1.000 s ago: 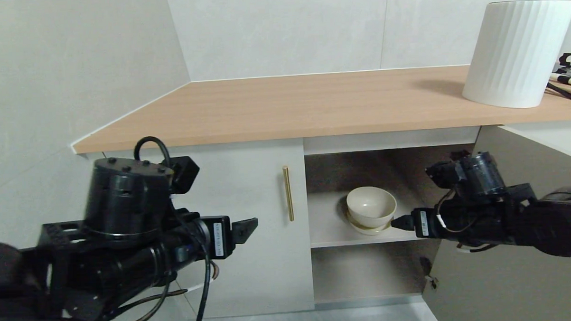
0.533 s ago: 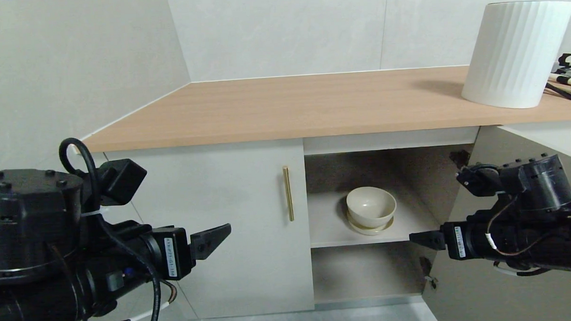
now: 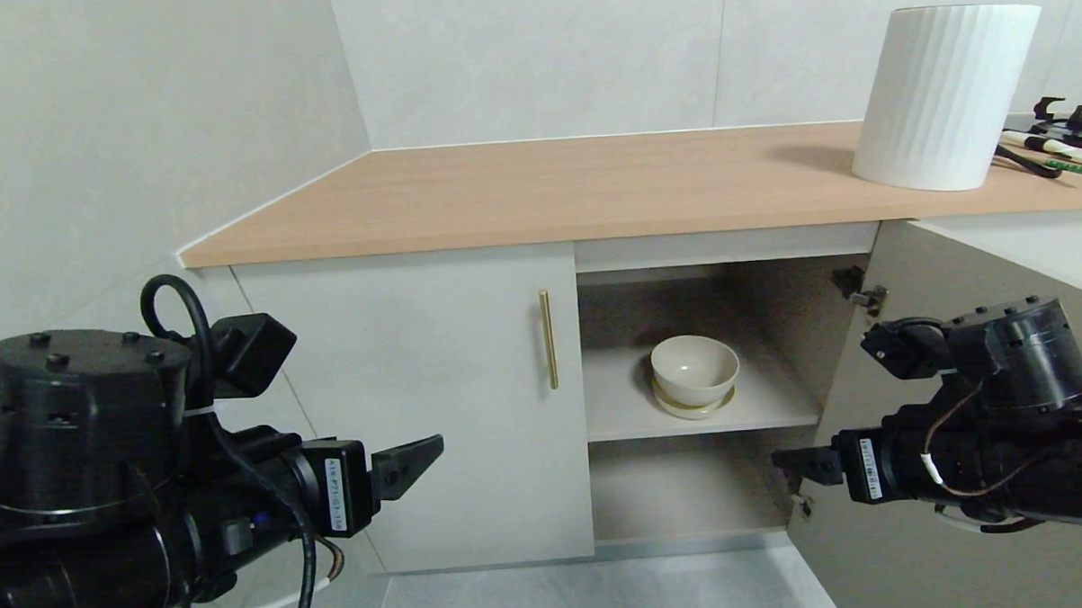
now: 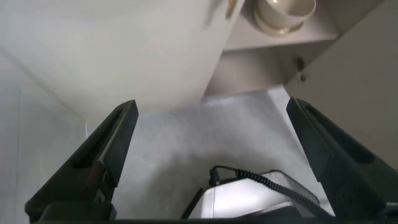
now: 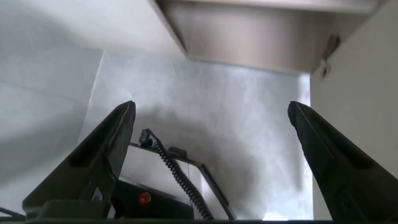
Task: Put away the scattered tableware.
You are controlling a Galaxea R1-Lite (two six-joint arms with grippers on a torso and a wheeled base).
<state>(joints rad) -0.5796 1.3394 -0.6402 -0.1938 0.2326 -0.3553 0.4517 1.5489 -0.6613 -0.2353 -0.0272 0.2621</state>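
Bowl (image 3: 694, 371): stacked on plate (image 3: 693, 410), cabinet shelf (image 3: 774, 404); judged stowed.
Left gripper (image 4: 211, 109): wide, empty, before cabinet.
Right gripper (image 5: 211, 109): wide, empty, beside open door (image 3: 914, 282), probably to shut it.

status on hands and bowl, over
Left hand and right hand open, empty. Bowl on plate, cupboard shelf. Door open.

One bowl (image 3: 694, 369), one saucer (image 3: 691, 410), one white canister (image 3: 939, 97), one gold handle (image 3: 548, 340), one shut door (image 3: 401, 408), one open door (image 3: 918, 273).

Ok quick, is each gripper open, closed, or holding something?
Left gripper: open, holding nothing.
Right gripper: open, holding nothing.
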